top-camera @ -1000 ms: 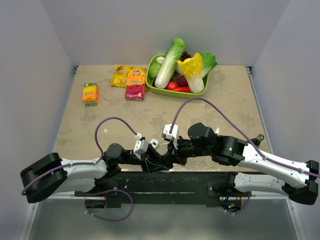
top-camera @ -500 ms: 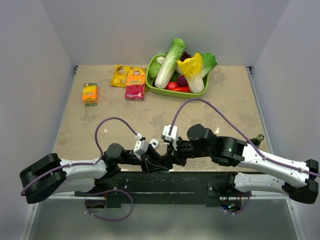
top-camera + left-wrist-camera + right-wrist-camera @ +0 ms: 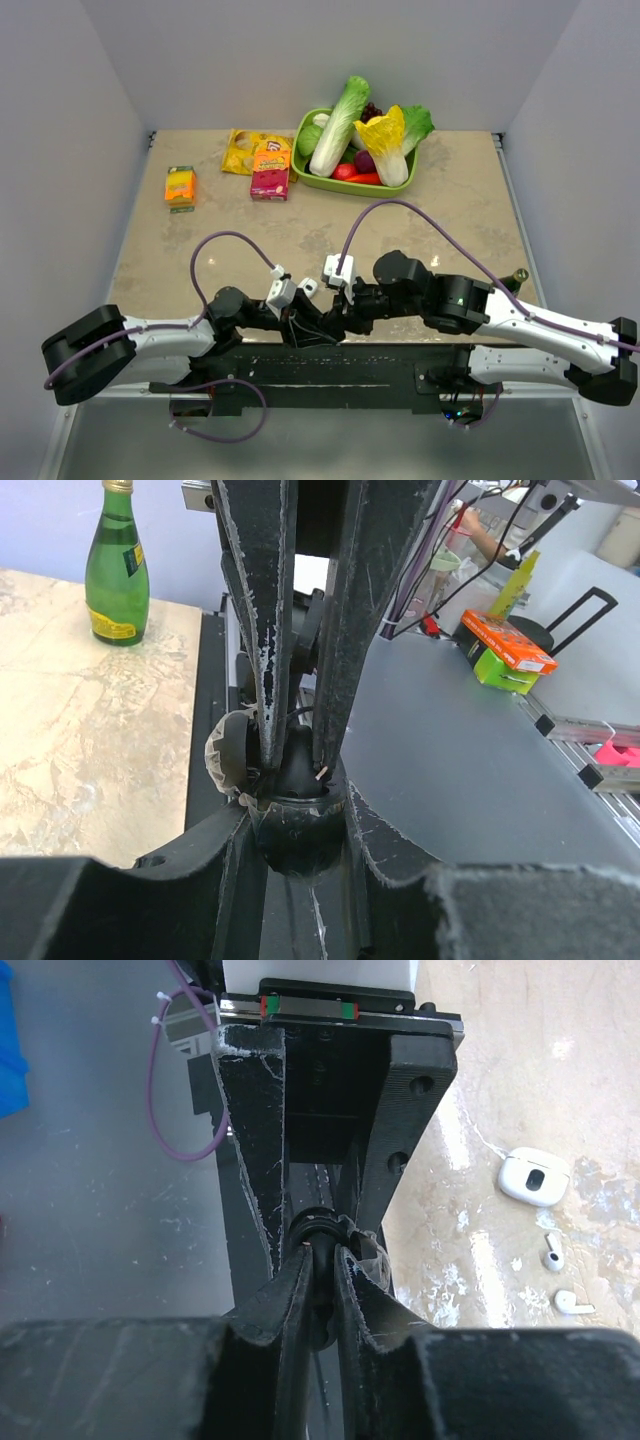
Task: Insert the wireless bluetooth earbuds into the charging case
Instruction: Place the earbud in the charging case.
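Note:
The white charging case lies with its lid shut on the marble table, off to the right in the right wrist view. Two white earbuds lie loose just nearer than it. Both arms meet tip to tip over the table's front edge. My left gripper is shut on a small black round thing with frayed tape on it. My right gripper faces it, jaws narrowly parted either side of that thing. Neither gripper touches the case or the earbuds.
A green bottle stands at the table's right front. A green basket of vegetables sits at the back, with snack boxes and a yellow bag to its left. The black base plate runs along the near edge.
The right gripper's jaws have parted a little from shut, and the right wrist has stayed in place. The left arm has stayed still.

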### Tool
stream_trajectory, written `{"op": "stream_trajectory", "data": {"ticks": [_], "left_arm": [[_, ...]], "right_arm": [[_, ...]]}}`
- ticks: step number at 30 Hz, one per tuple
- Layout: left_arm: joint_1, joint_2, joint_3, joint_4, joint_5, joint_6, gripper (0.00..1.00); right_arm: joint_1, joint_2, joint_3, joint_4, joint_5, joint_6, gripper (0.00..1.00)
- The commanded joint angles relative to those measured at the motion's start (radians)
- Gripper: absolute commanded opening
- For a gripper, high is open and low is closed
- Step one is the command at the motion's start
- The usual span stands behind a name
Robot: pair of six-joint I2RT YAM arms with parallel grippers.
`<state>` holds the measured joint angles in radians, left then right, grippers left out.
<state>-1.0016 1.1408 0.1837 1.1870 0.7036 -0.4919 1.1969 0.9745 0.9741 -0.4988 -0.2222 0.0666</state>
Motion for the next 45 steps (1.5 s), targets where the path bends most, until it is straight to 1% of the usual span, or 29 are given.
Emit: {"op": "stream_trajectory", "data": {"ticks": [1, 3, 5, 6, 8, 9, 12, 16, 19, 21, 22, 25, 26, 29, 31, 36, 38, 39, 40, 41, 42, 43, 45], "left_arm": [[-0.003, 0.002, 0.043, 0.22, 0.054, -0.045, 0.0], [-0.003, 0.004, 0.043, 0.229, 0.059, -0.048, 0.0], [-0.003, 0.005, 0.043, 0.227, 0.059, -0.05, 0.0], [-0.003, 0.005, 0.043, 0.226, 0.059, -0.05, 0.0], [-0.003, 0.011, 0.043, 0.229, 0.062, -0.048, 0.0], [-0.003, 0.013, 0.043, 0.227, 0.059, -0.048, 0.0], [-0.002, 0.022, 0.039, 0.229, 0.056, -0.045, 0.0], [-0.003, 0.025, 0.031, 0.227, 0.048, -0.04, 0.0], [-0.003, 0.027, 0.025, 0.226, 0.042, -0.034, 0.0], [-0.003, 0.03, 0.019, 0.22, 0.036, -0.028, 0.0], [-0.003, 0.028, 0.016, 0.22, 0.033, -0.025, 0.0], [-0.003, 0.022, 0.013, 0.211, 0.02, -0.014, 0.0], [-0.003, 0.02, 0.008, 0.207, 0.014, -0.013, 0.0], [-0.003, 0.002, 0.01, 0.183, 0.005, 0.001, 0.0], [-0.003, -0.006, 0.008, 0.172, -0.009, 0.013, 0.0], [-0.003, -0.038, 0.003, 0.128, -0.062, 0.048, 0.0], [-0.003, -0.058, -0.007, 0.105, -0.134, 0.061, 0.0], [-0.003, -0.068, -0.012, 0.089, -0.168, 0.076, 0.0], [-0.003, -0.078, -0.018, 0.07, -0.25, 0.084, 0.0], [-0.002, -0.102, -0.02, 0.009, -0.304, 0.091, 0.0], [0.0, -0.114, -0.023, -0.022, -0.367, 0.104, 0.0], [0.004, -0.127, -0.03, -0.055, -0.5, 0.102, 0.0], [0.035, -0.162, -0.038, -0.137, -0.632, 0.06, 0.0]], "right_arm": [[-0.002, -0.005, 0.015, -0.038, 0.066, -0.028, 0.17], [-0.002, -0.005, 0.015, -0.037, 0.069, -0.028, 0.16], [-0.002, -0.007, 0.017, -0.035, 0.069, -0.025, 0.16], [-0.002, -0.004, 0.017, -0.037, 0.069, -0.024, 0.21], [-0.002, -0.008, 0.02, -0.026, 0.076, -0.018, 0.27], [-0.002, -0.011, 0.021, -0.023, 0.08, -0.016, 0.31], [-0.002, -0.023, 0.028, -0.001, 0.098, -0.001, 0.39], [-0.002, -0.039, 0.037, 0.026, 0.132, 0.018, 0.45], [-0.002, -0.06, 0.049, 0.036, 0.159, 0.032, 0.47], [-0.002, -0.104, 0.06, 0.048, 0.199, 0.045, 0.49], [-0.002, -0.124, 0.058, 0.064, 0.264, 0.064, 0.49], [-0.002, -0.177, 0.043, 0.081, 0.378, 0.1, 0.51], [-0.002, -0.184, 0.029, 0.08, 0.456, 0.114, 0.5], [-0.002, -0.188, 0.011, 0.063, 0.513, 0.14, 0.5], [-0.002, -0.159, 0.009, 0.033, 0.512, 0.151, 0.5], [-0.002, -0.126, -0.032, 0.051, 0.41, 0.16, 0.5], [-0.002, -0.117, -0.051, 0.069, 0.418, 0.176, 0.51], [-0.002, -0.117, -0.055, 0.071, 0.455, 0.182, 0.51], [-0.003, -0.115, -0.064, 0.071, 0.492, 0.2, 0.51], [-0.003, -0.118, -0.071, 0.071, 0.53, 0.217, 0.52], [-0.002, -0.123, -0.08, 0.081, 0.602, 0.245, 0.52], [-0.002, -0.126, -0.11, 0.094, 0.625, 0.254, 0.52], [-0.003, -0.137, -0.143, 0.129, 0.655, 0.277, 0.53]]}}
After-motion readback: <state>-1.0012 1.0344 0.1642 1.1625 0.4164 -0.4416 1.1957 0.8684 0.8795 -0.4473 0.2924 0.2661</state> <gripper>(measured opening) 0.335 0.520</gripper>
